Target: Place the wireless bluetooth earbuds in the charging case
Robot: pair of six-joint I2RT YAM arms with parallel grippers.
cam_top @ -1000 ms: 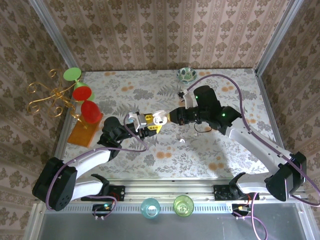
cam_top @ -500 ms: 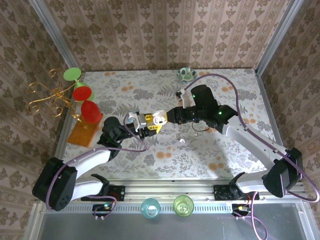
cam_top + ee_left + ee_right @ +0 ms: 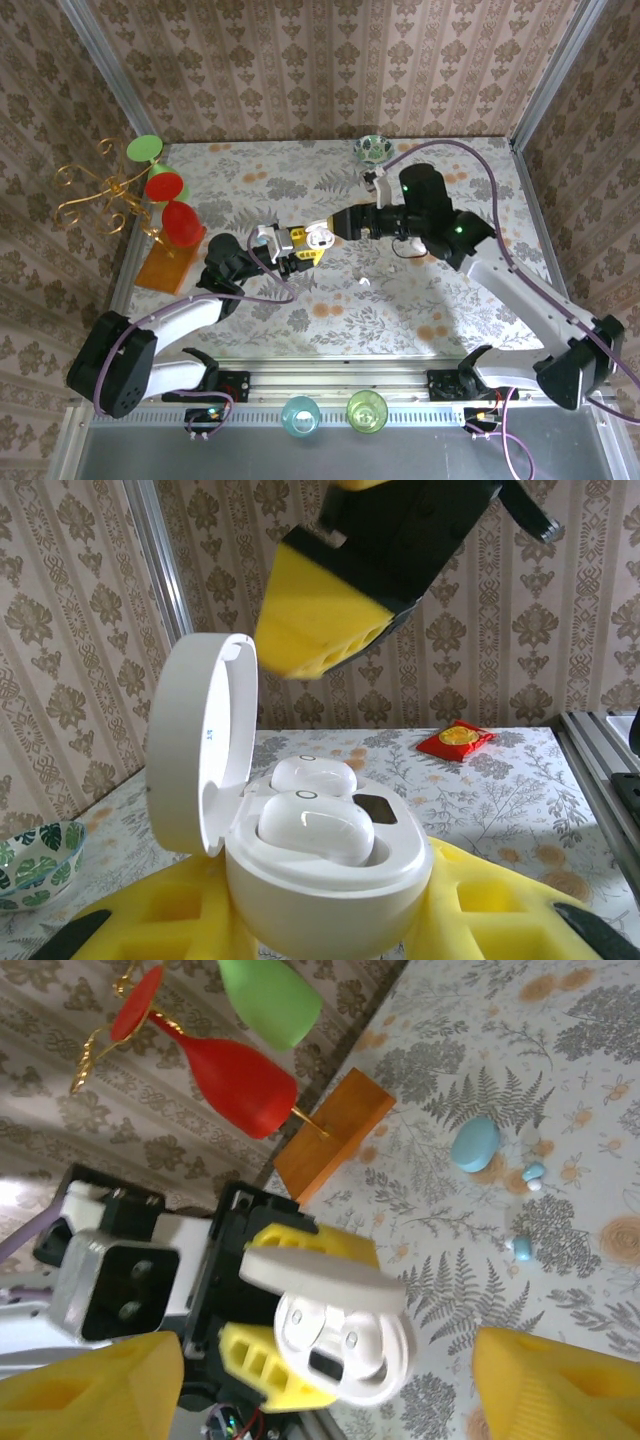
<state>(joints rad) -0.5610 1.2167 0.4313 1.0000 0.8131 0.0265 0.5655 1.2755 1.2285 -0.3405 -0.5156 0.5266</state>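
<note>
Since a second ago the right claw [image 3: 338,224] has spread its yellow foam pads [image 3: 95,1385] wide apart and pulled slightly up in the top view. It holds nothing and hangs just beside the case, clear of it. Two glossy white earbuds [image 3: 315,825], smooth and pebble-like, sit side by side in the wells of the round white charging case [image 3: 330,905] at the centre of the left wrist view. Its hinged lid [image 3: 200,750] stands upright on the left. The left claw [image 3: 300,248] is clamped on the case's base, with ribbed yellow fingers [image 3: 150,925] on both sides. At the upper right of the right wrist view, a pale-blue case [image 3: 474,1144] and tiny blue buds [image 3: 520,1249] lie on the floral tablecloth [image 3: 600,1080].
</note>
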